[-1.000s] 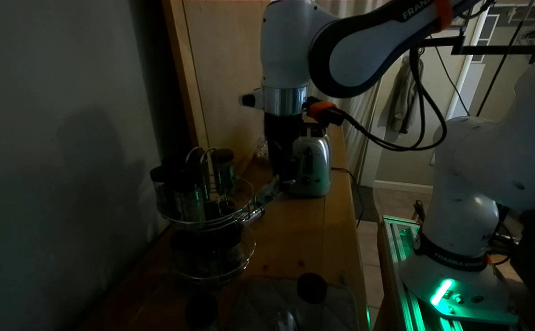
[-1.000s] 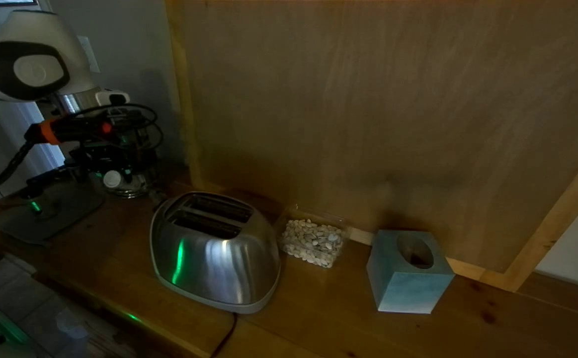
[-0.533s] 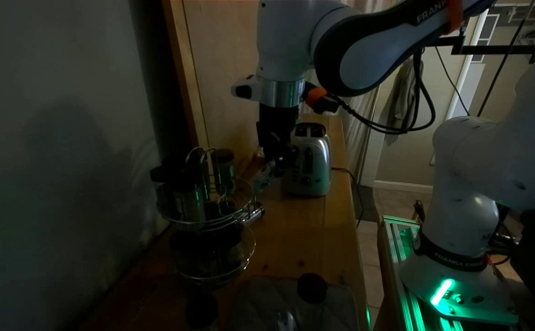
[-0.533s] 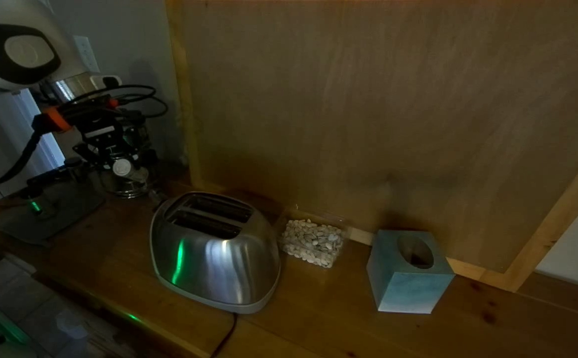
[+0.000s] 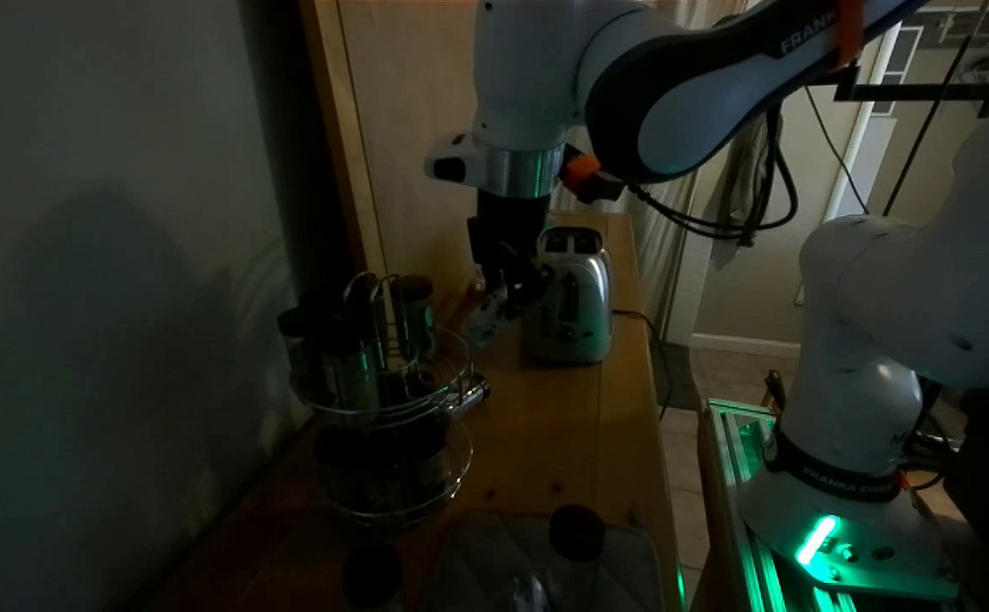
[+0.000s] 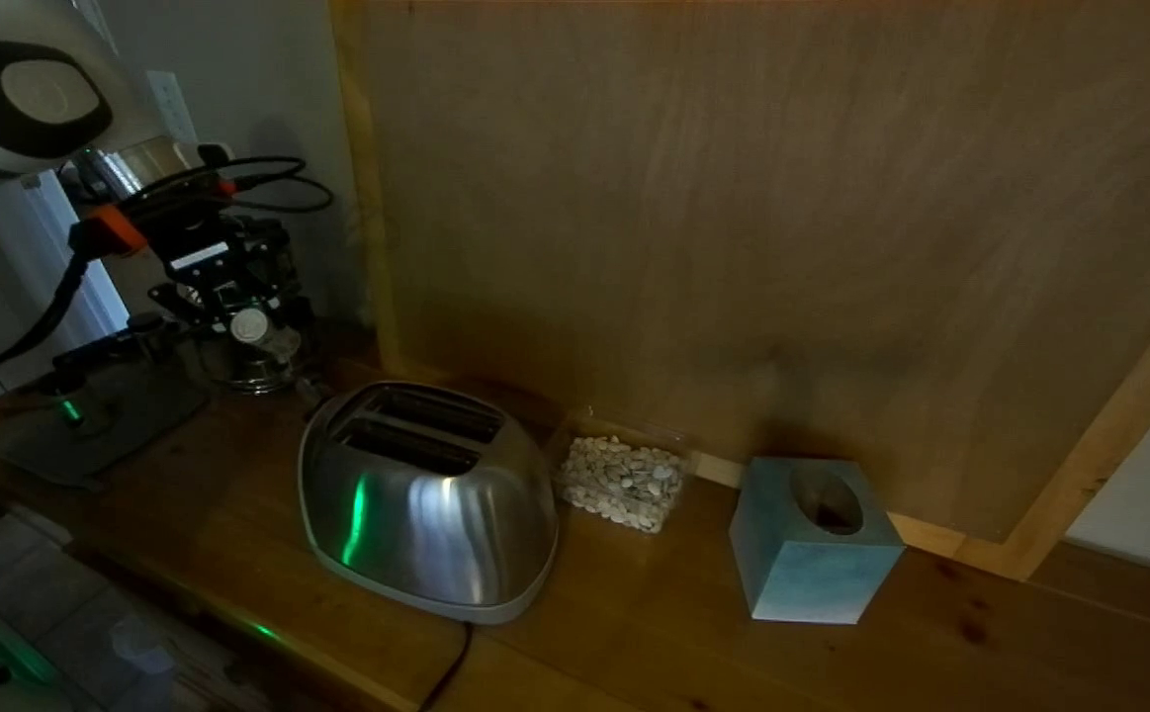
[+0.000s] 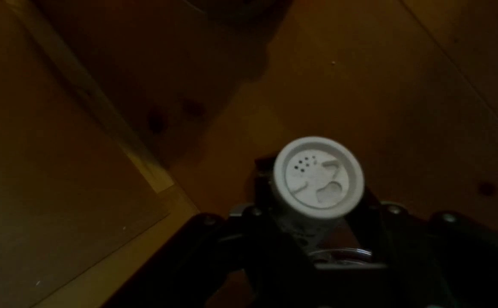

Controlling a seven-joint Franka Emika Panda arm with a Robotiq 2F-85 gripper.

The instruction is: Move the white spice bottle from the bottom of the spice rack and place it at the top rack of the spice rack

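One small white cylindrical spice bottle (image 7: pixel 317 175) tilts right of centre in the wrist view, grasped by the black metal gripper (image 7: pixel 315 199), its dark side print unreadable. In an exterior view it hangs mid-frame, near the round two-tier metal wire spice rack (image 5: pixel 388 418), whose upper tier bears at least three dark-lidded jars (image 5: pixel 417 318). On the white-and-black robot arm (image 5: pixel 690 110), FRANK reads at upper right, FRANKA at lower right. One silver two-slot toaster (image 6: pixel 426 539), one clear tub (image 6: pixel 677 440) of pebbles (image 6: pixel 622 480) and one pale-blue box (image 6: pixel 817 559) stand lower centre to right.
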